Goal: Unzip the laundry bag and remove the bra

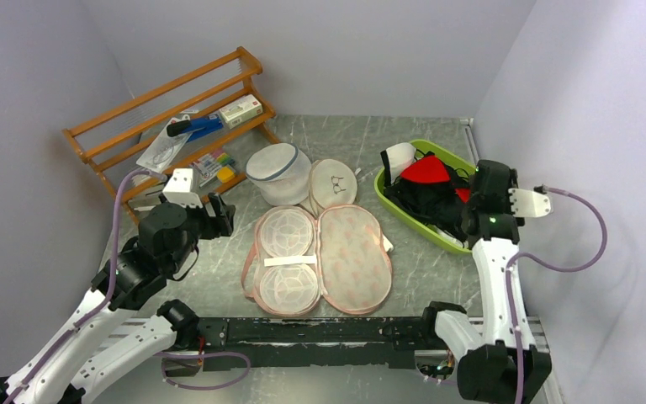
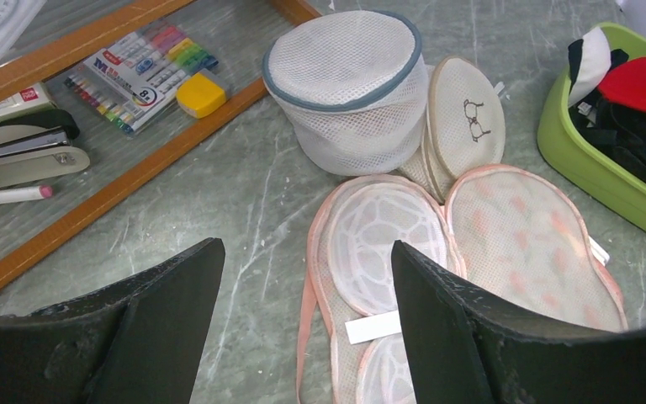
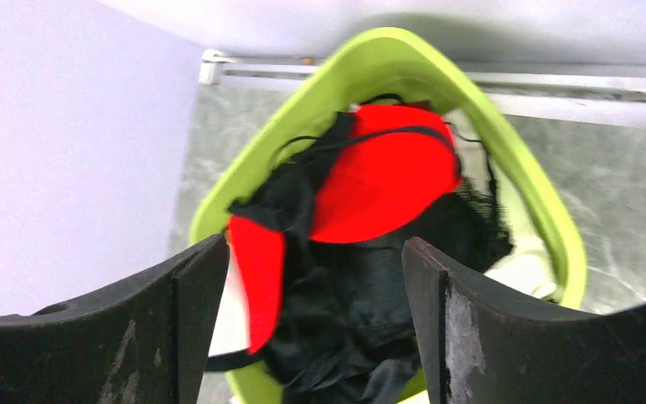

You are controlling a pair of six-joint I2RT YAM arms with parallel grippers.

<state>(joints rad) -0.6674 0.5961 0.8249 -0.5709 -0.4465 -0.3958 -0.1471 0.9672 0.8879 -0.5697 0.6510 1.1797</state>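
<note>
The laundry bag (image 1: pixel 355 257) lies flat and opened out in the middle of the table, floral half to the right and pale lining with two round mesh cups to the left; it also shows in the left wrist view (image 2: pixel 530 244). The red bra (image 1: pixel 425 171) lies on black clothing in the green basket (image 1: pixel 412 220); the right wrist view shows its cups (image 3: pixel 387 181). My right gripper (image 3: pixel 311 244) is open and empty just above the basket (image 1: pixel 473 210). My left gripper (image 2: pixel 307 252) is open and empty, to the left of the bag (image 1: pixel 217 215).
A round white mesh bag (image 1: pixel 277 172) and a beige disc with a spectacles drawing (image 1: pixel 334 181) stand just behind the laundry bag. A wooden rack (image 1: pixel 168 109) with pens and stationery is at the back left. Black clothing (image 1: pixel 425 206) fills the basket.
</note>
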